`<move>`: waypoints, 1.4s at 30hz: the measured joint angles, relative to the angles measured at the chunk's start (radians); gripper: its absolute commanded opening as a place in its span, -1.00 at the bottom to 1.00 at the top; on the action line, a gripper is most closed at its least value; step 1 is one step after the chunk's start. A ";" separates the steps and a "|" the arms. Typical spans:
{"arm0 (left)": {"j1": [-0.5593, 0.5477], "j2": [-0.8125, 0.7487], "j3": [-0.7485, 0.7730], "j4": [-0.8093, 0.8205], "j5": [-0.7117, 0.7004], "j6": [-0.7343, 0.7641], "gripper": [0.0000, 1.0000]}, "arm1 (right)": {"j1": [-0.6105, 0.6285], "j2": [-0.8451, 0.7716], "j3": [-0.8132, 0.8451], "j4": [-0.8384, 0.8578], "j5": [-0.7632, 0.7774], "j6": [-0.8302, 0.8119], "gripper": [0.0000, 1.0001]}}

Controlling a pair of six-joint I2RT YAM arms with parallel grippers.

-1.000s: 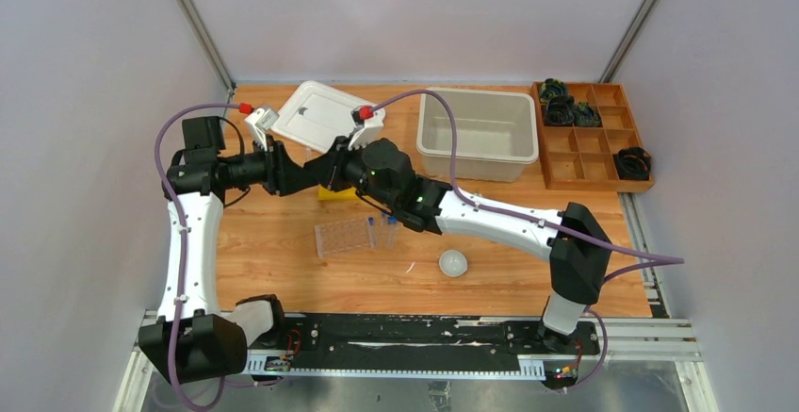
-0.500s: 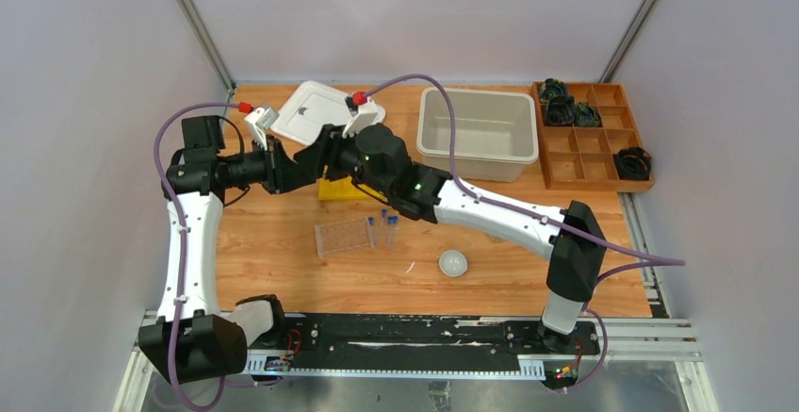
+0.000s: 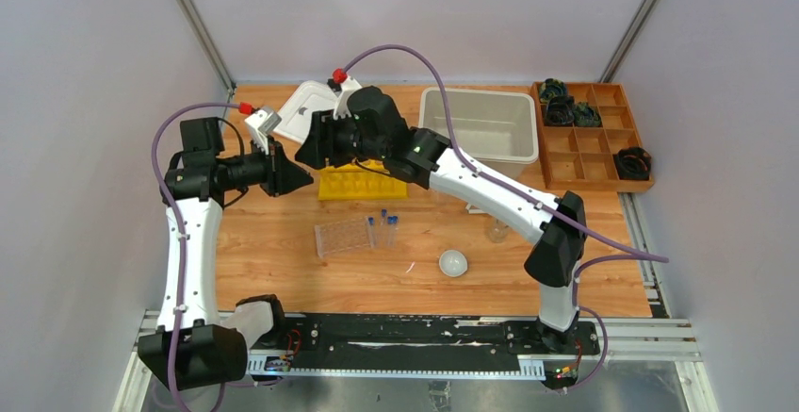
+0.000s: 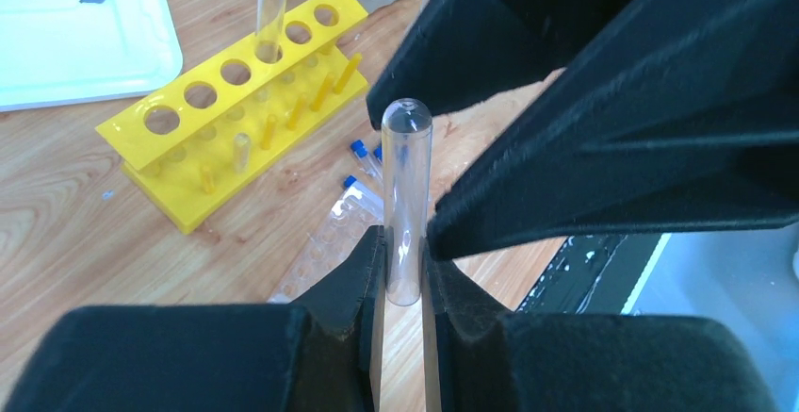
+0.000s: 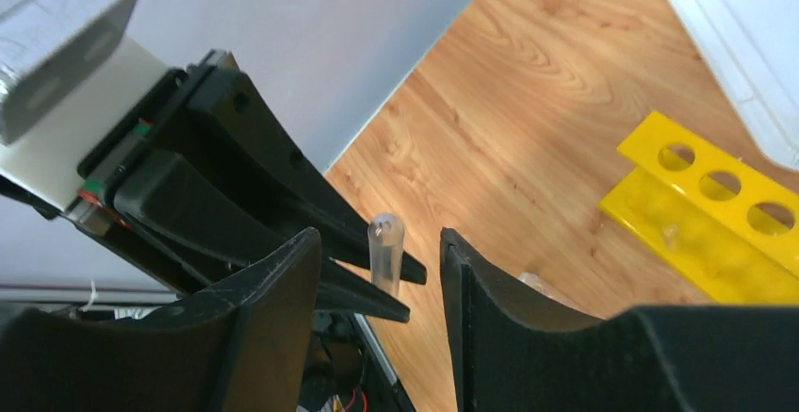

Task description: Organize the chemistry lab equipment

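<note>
Swinging back and to the left since a second ago, your right hand (image 5: 379, 235) uncovers the yellow rack (image 3: 363, 183) and now meets the left hand (image 4: 403, 238) above the desk (image 3: 273, 271). Your left hand is clenched on a glass tube (image 4: 405, 176), gripping its lower part with the rounded end sticking out. Your right hand is spread, one finger on either side of that rounded end, and as far as the wrist view shows it touches nothing.

Watch the handover. If you close the right hand off-centre, one finger strikes first and levers the tube sideways in the left grip. Smooth glass can slip, or crack under a hard pinch. If the left hand lets go before the right has a firm hold, the tube falls.

Working outward from your bases, the dish (image 3: 453, 263) lies alone near the front. Next comes the clear rack (image 3: 342, 237) with the capped tubes (image 3: 383, 226) just beside it. Both lie near the handover spot, so a dropped tube could roll into them. Behind them stands the yellow rack, with one tall tube (image 4: 271, 7) upright in a hole. A careless swing towards the rack could knock that tube. Farther back are the lid (image 3: 306, 110) and the bin (image 3: 481, 127).

You can read no brand, label or writing anywhere.
</note>
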 measured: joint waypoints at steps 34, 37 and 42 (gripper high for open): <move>-0.024 -0.010 -0.004 0.000 -0.124 -0.003 1.00 | -0.034 -0.083 -0.161 -0.067 0.089 -0.182 -1.00; -0.024 -0.002 0.011 0.000 -0.183 -0.011 1.00 | -0.043 -0.173 -0.301 -0.035 0.183 -0.265 -1.00; -0.024 0.046 0.070 -0.003 -0.254 -0.028 1.00 | -0.065 -0.286 -0.536 0.120 0.297 -0.385 -1.00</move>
